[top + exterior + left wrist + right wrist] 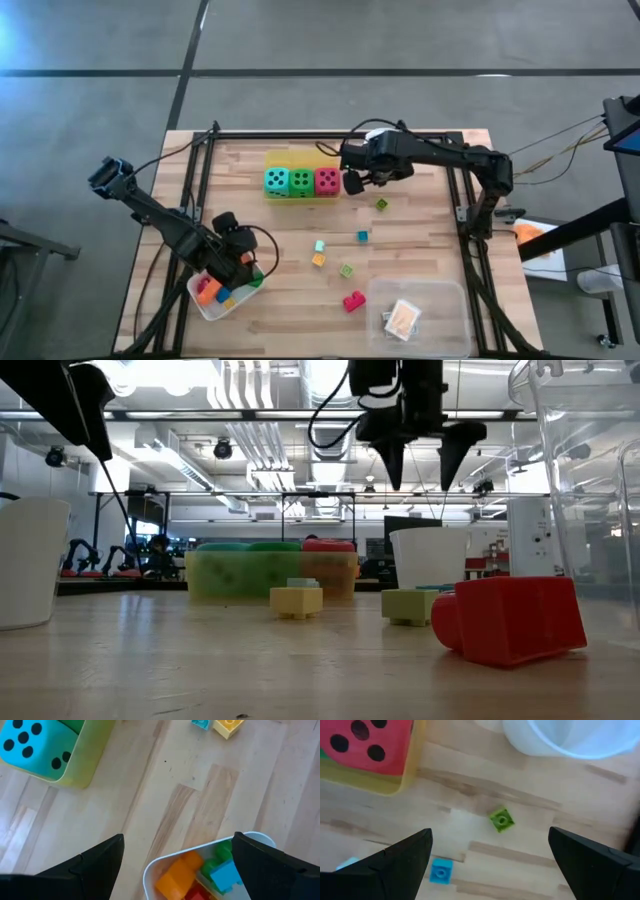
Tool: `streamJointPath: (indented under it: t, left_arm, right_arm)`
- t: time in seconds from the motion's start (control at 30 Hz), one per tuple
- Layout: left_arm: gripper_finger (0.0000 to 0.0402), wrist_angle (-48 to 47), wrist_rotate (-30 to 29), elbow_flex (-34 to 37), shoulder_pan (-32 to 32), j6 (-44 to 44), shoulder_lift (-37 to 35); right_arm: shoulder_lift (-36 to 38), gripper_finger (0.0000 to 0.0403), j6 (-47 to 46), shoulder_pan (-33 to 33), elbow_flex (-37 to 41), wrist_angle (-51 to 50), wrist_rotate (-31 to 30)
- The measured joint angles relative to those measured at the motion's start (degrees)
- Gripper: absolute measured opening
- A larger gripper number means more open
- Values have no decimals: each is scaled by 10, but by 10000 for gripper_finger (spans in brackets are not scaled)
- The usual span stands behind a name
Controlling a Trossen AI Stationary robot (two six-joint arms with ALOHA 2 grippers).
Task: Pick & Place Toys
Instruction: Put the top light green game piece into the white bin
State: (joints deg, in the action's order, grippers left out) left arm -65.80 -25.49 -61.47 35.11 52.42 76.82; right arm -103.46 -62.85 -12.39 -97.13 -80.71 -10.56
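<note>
Looking straight down, we see a pale wooden slatted table (420,250) framed by dark rails, with a broad bare stretch of boards at its middle and near edge. Along the far edge a translucent yellow plastic tray (300,180) holds three black-dotted dice side by side: teal (276,181), green (301,181) and red (327,180). Our right gripper (352,183) hangs in the air just beside the red die, fingers spread wide and empty; a small green plastic block (501,819) lies on the boards below and a little past it, apart from the fingers, with a small blue block (440,870) nearby. Our left gripper (243,262) hovers at the near left corner over a small white plastic tray (150,870) filled with orange, green, blue and red blocks; its fingers are spread too, gripping nothing. Scattered across the middle are a yellow block (318,260), another green block (346,270) and a larger red block (353,301). A clear plastic tray (440,290) sits at the near right corner.
</note>
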Motion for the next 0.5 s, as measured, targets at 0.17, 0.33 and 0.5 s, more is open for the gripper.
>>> streamJointPath:
  t: [0.17, 0.33, 0.5]
  left_arm:
    - [353, 0, 0, 0, 0, 0, 0]
    - [353, 0, 0, 0, 0, 0, 0]
    - [353, 0, 0, 0, 0, -2, 0]
  right_arm:
    - [0, 393, 8, -6, 58, 43, 2]
    - [2, 393, 12, -10, 112, 52, 1]
    - [4, 393, 18, -10, 160, 89, 4]
